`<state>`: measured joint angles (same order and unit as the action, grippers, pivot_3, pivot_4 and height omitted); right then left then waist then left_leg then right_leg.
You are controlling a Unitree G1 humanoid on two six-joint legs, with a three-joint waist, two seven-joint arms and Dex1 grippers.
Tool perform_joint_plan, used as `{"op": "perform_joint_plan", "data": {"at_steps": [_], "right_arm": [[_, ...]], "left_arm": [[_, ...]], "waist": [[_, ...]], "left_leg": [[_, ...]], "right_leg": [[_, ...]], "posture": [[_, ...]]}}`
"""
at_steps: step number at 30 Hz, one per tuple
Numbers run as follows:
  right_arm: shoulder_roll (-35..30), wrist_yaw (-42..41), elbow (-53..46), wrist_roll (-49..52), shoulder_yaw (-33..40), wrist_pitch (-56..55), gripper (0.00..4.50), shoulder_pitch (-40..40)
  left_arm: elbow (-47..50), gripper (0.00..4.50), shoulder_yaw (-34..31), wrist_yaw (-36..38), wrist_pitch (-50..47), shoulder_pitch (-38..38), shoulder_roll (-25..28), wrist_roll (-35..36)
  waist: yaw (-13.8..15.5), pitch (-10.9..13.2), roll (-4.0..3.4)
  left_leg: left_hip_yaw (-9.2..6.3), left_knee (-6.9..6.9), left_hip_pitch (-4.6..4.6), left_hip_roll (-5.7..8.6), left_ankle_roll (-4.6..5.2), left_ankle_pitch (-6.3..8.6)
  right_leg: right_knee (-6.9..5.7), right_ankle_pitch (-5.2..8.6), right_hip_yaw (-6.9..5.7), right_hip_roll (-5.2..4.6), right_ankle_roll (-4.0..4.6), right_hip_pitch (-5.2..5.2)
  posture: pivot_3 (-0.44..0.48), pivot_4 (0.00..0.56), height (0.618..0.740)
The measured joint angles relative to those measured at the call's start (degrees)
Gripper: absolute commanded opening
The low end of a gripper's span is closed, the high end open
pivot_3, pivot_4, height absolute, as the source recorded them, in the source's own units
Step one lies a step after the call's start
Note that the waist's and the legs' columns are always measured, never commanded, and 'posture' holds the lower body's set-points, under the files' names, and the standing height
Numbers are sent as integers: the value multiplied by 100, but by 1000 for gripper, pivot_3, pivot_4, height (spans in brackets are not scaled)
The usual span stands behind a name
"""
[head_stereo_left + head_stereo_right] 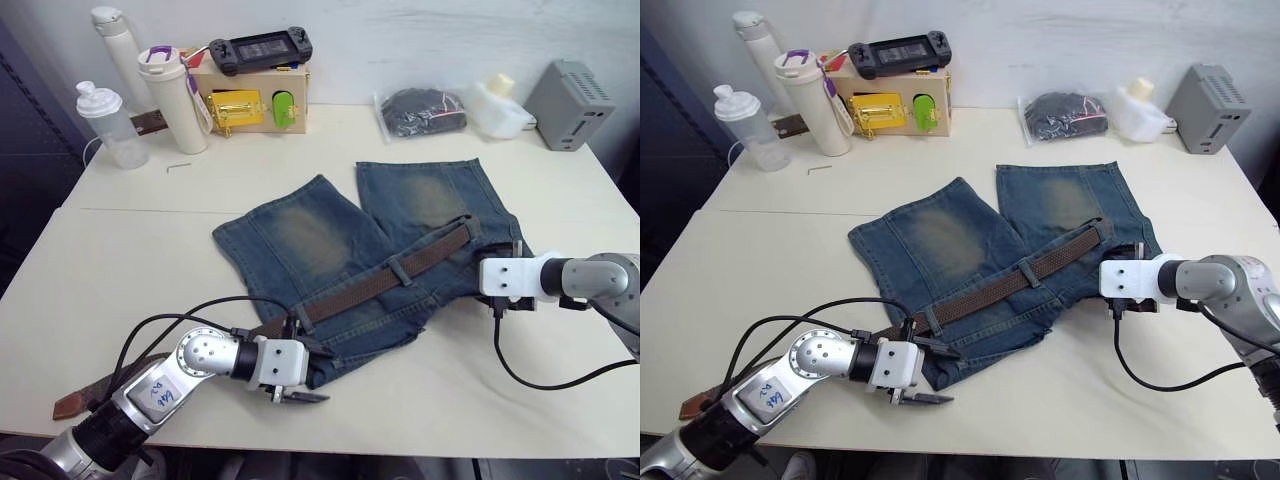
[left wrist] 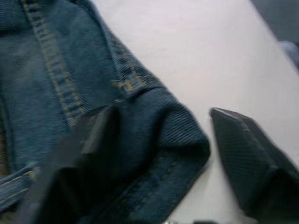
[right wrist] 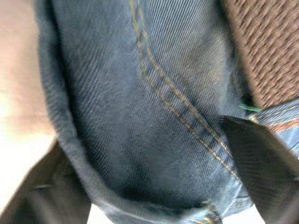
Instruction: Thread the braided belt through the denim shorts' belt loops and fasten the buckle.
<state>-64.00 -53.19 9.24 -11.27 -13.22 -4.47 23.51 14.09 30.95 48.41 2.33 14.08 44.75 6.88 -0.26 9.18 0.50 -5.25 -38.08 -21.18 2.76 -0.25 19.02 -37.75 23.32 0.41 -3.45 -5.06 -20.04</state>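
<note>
The denim shorts [image 1: 330,240] lie flat mid-table, legs pointing away and waistband toward me. The braided belt [image 1: 385,280] runs along the waistband under a belt loop [image 1: 400,270]. Its reddish-brown tail [image 1: 75,403] trails off to the near left. I cannot make out the buckle. My left gripper [image 1: 315,372] is open, and the near-left waistband corner [image 2: 182,140] lies between its fingers [image 2: 247,154]. At the right end of the waistband, my right gripper [image 1: 485,278] is open too. Its fingers [image 3: 266,163] straddle the denim edge beside the belt [image 3: 266,51].
At the back left stand a clear shaker [image 1: 108,125], two white bottles [image 1: 172,95] and a wooden box [image 1: 255,100] with a yellow latch plate and a game console on top. A bagged dark item [image 1: 422,112] and a grey box [image 1: 570,105] sit at the back right. A small hex key [image 1: 178,167] lies nearby.
</note>
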Motion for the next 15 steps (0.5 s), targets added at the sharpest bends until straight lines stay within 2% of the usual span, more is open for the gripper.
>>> {"op": "perform_joint_plan", "data": {"at_steps": [3,4,5,9,12,13,15], "right_arm": [[97,-97,-24,-86,2,353,1163,-8],[143,-124,-100,-102,7,497,672,-16],[175,-142,-179,-98,18,644,155,-37],[419,-194,-622,-46,168,1460,45,-114],[1031,-104,-1235,67,298,2587,45,-172],[1283,-53,-1581,102,270,2966,45,-205],[1632,35,-2122,153,83,3316,45,-227]], "left_arm": [[-147,538,-89,11,263,25,-94,-261],[-211,203,-117,61,366,46,-94,-281],[-315,155,-143,126,487,81,-86,-282],[-1058,155,-340,344,1258,441,122,-341],[-2666,155,-328,291,2444,1486,337,-677],[-3515,155,-348,119,2864,1985,552,-1020],[-4611,155,-379,-132,3337,2600,782,-1586]], "waist": [[21,-11,-5],[23,-11,-6],[24,-12,-7],[9,-24,-23],[0,-38,-13],[-22,-41,-12],[-99,-49,-26]], "left_leg": [[-1,0,2,0,-1,1],[-2,1,2,0,-2,1],[-3,1,2,0,-3,1],[-3,4,7,-4,-13,-1],[-13,5,17,-14,-37,-15],[-14,7,23,-20,-43,-18],[-14,17,17,-19,-41,-17]], "right_leg": [[1,0,0,-1,0,0],[1,0,0,-1,0,-1],[0,0,0,-1,0,-1],[-1,0,-3,3,0,-12],[-20,-1,-12,16,3,-14],[-29,-2,-11,27,6,-15],[-43,-1,-3,31,7,-33]], "posture": [[0,150,740],[0,150,740],[0,150,740],[0,150,740],[0,150,740],[0,150,740],[0,150,740]]}}
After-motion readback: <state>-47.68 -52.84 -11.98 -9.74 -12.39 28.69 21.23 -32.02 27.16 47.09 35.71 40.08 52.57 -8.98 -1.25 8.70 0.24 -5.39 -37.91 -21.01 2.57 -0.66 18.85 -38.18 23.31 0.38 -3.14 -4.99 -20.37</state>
